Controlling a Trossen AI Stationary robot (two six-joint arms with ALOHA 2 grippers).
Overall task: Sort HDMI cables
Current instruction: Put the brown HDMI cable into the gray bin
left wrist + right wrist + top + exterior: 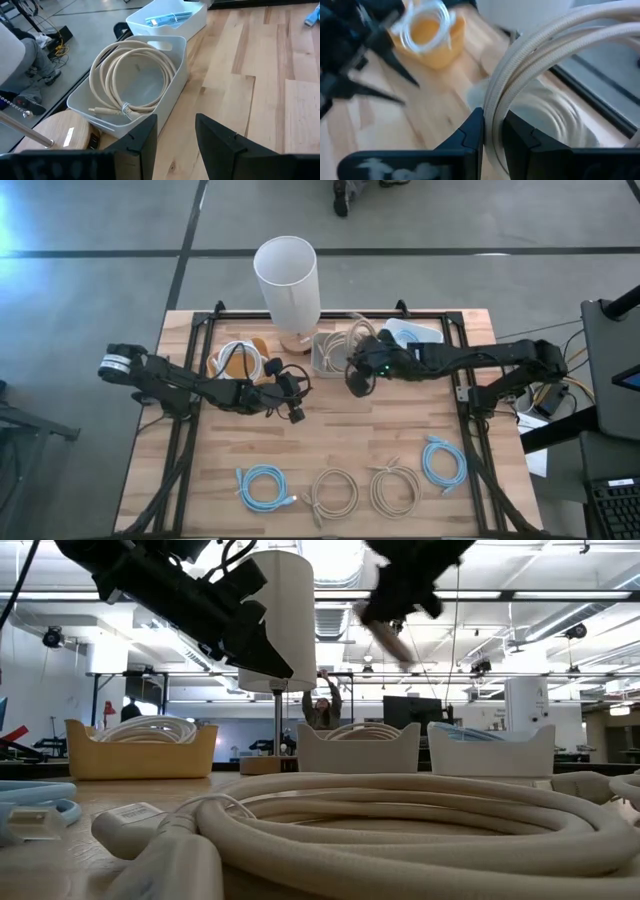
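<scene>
the beige cable [530, 65] in the right gripper [492, 135] runs off the wrist picture's edge, its plugs out of sight. the orange tray [432, 42] blurs behind it. from the low view, the near beige coil [400, 815] leaves the table's far cables in sight.

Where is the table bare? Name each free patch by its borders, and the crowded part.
Free: the wood between the left gripper above and the row of loose coils, from the blue coil to the blue coil on the right, below. Crowded: the far edge, with the orange tray, white cylinder, grey tray and right gripper holding a beige cable.
</scene>
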